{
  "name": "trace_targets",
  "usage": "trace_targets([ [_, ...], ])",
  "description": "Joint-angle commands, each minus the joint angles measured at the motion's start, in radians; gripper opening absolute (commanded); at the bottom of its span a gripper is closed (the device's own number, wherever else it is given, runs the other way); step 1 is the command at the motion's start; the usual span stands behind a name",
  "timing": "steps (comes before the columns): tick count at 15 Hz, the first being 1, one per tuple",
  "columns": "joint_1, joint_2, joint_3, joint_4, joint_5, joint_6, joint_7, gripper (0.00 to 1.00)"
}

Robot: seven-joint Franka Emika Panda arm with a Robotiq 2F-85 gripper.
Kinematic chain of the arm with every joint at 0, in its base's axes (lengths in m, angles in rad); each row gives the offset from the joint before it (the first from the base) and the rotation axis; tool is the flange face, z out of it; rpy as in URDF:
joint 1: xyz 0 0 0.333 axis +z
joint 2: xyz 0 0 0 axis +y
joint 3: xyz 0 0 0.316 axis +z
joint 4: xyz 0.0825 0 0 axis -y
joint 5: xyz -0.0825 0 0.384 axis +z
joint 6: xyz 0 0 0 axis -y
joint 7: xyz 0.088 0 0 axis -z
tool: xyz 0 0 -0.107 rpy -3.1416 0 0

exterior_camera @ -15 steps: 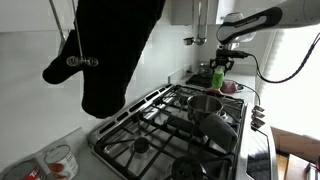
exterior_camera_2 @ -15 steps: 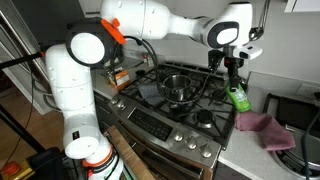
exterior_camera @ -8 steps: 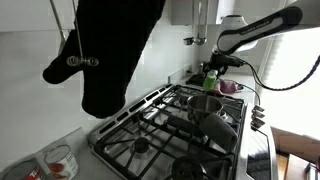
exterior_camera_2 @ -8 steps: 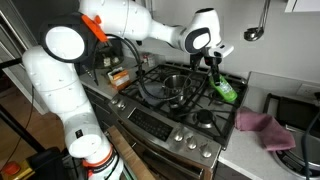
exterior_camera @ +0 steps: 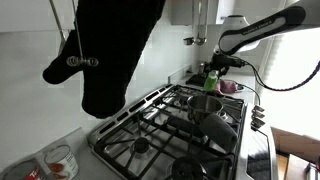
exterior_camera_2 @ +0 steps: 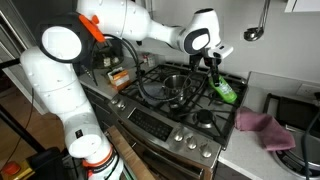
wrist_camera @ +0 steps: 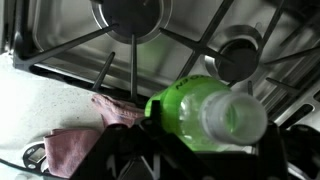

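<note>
Gripper (exterior_camera_2: 214,73) was clamped on the translucent green plastic bottle (exterior_camera_2: 224,91). The bottle hung directly below it, long axis tilted, base swung out over the black gas stove (exterior_camera_2: 185,112) edge. A pink cloth (exterior_camera_2: 262,128) lay further off on the surface.

Pot (exterior_camera_2: 176,86) on stove (exterior_camera_2: 185,128), bottle (exterior_camera_2: 224,90) over stove's edge, cloth (exterior_camera_2: 262,128) on counter (exterior_camera_2: 246,150) beside stove

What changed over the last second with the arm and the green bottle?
The gripper, shut on the green bottle, carried it sideways from over the counter toward the stove, nearer the pot. The bottle now hangs tilted. Over the last half second nothing moved. The grip held throughout, and the pot and the pink cloth stayed in place.
</note>
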Motion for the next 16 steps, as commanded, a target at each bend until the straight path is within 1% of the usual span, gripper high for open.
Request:
trace_targets([
  [1,-0.017,0.001,0.016,0.003,0.001,-0.004,-0.002,0.45],
  [2,-0.004,-0.016,0.029,-0.014,-0.044,0.031,-0.011,0.45],
  [4,0.021,-0.046,0.061,-0.042,-0.105,0.049,0.018,0.45],
  [6,0.045,-0.072,0.103,-0.061,-0.197,0.028,0.094,0.45],
  [8,0.064,-0.093,0.142,-0.084,-0.302,0.016,0.223,0.45],
  [9,0.07,-0.106,0.162,-0.098,-0.382,0.008,0.315,0.45],
  [12,0.077,-0.154,0.214,-0.166,-0.559,0.001,0.505,0.45],
  [16,0.076,-0.213,0.263,-0.257,-0.645,-0.003,0.674,0.45],
])
